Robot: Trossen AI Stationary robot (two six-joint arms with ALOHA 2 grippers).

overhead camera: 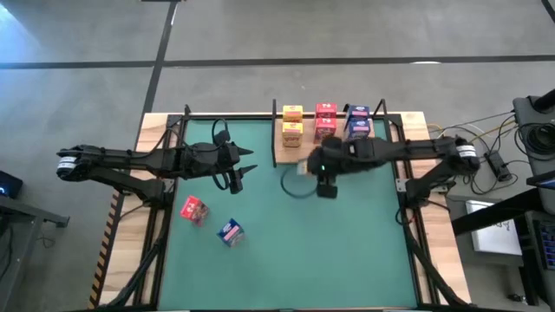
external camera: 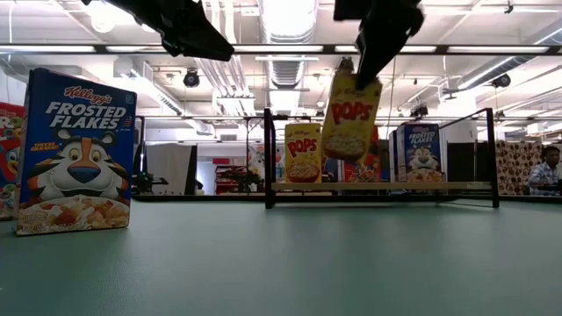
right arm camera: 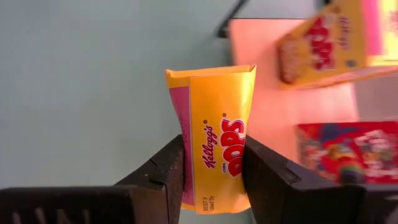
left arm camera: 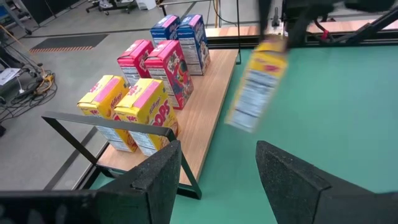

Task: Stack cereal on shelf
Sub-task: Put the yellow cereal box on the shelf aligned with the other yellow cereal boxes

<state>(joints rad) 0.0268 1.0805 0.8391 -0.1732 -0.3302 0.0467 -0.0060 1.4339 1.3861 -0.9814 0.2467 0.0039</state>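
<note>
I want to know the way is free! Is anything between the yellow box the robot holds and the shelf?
Nothing; the high view shows only bare green mat between the held Corn Pops box and the shelf.

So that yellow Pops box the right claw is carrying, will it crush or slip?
The yellow Pops box probably dents easily: its thin card looks pinched between the right claw fingers. It seems light, hanging tilted above the mat. A glossy print could let it slip.
</note>
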